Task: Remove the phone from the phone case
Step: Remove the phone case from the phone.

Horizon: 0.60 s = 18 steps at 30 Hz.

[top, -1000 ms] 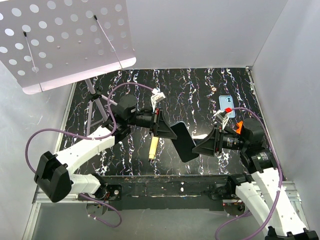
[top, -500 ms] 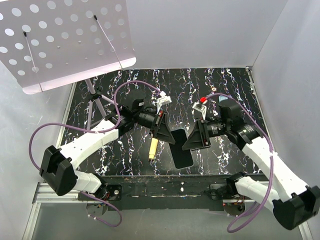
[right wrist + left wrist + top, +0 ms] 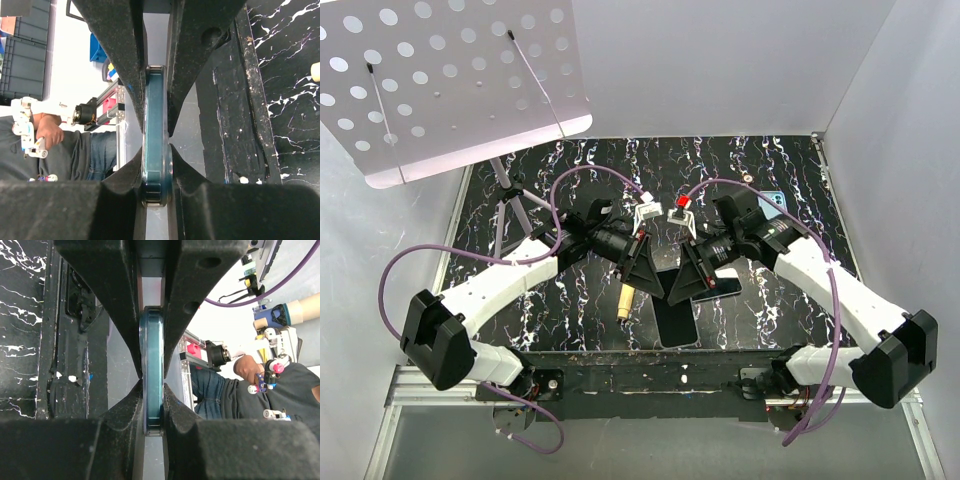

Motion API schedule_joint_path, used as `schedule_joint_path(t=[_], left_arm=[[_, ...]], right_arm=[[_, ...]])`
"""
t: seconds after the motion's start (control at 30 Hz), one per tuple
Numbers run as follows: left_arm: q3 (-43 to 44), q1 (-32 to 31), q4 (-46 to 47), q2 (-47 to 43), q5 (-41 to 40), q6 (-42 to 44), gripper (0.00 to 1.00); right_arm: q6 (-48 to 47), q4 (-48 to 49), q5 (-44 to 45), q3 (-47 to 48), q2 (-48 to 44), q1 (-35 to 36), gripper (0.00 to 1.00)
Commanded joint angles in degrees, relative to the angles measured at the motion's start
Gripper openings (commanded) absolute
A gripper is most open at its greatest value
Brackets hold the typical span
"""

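Marbled table (image 3: 750,160), half-hidden phone case (image 3: 677,325), left gripper (image 3: 152,382), right gripper (image 3: 157,142) clamped

The bench (image 3: 740,160) has a black top veined with white streaks, walled in by pale panels on three sides. A short cream-coloured cylinder (image 3: 626,298) lies near the middle, its length running front to back. At the left rear stand the thin legs of a tripod stand (image 3: 508,205). Far right, a light-blue flat item (image 3: 776,197) lies partly hidden behind an arm. A scuffed dark strip (image 3: 650,365) runs along the near edge.
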Motion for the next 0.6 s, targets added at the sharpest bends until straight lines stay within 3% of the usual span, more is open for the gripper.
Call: schedule_joint_path(t=[0.0, 0.07, 0.13, 0.17, 0.23, 0.27, 0.37, 0.47, 0.57], left_arm=[[2.9, -0.1, -0.3, -1.4, 3.0, 1.8, 0.00], [3.2, -0.1, -0.5, -1.8, 2.0, 1.6, 0.00], [3.5, -0.1, -1.0, -3.2, -1.9, 1.4, 0.03], [3.3, 0.0, -0.9, -4.2, -4.1, 1.2, 0.15], [2.1, 0.1, 0.5, -7.2, -10.4, -0.2, 0.50], [1.0, 0.3, 1.9, -9.2, -14.6, -1.3, 0.61], [-3.3, 0.8, 6.2, -16.9, -30.2, -4.5, 0.85], [-11.3, 0.9, 8.6, -26.4, -52.8, -13.9, 0.95], [-19.3, 0.9, 16.3, -31.8, -57.3, -21.0, 0.91]], right_arm=[[-5.1, -2.7, -3.4, 3.7, 1.9, 1.9, 0.06], [-4.9, -1.5, -2.1, 3.6, 1.4, 2.4, 0.01], [2.6, 7.1, 2.8, -0.4, -2.5, 2.4, 0.01], [6.2, 12.4, 6.7, -2.8, -5.2, 2.0, 0.01], [15.1, 23.4, 9.0, -8.0, -9.9, 0.6, 0.01], [21.2, 29.5, 9.9, -9.9, -11.9, -0.4, 0.01], [31.7, 36.2, 14.0, -14.6, -16.5, -4.6, 0.01], [44.0, 42.3, 16.1, -19.7, -20.1, -11.1, 0.01], [57.3, 51.8, 14.1, -26.1, -22.1, -17.7, 0.01]])
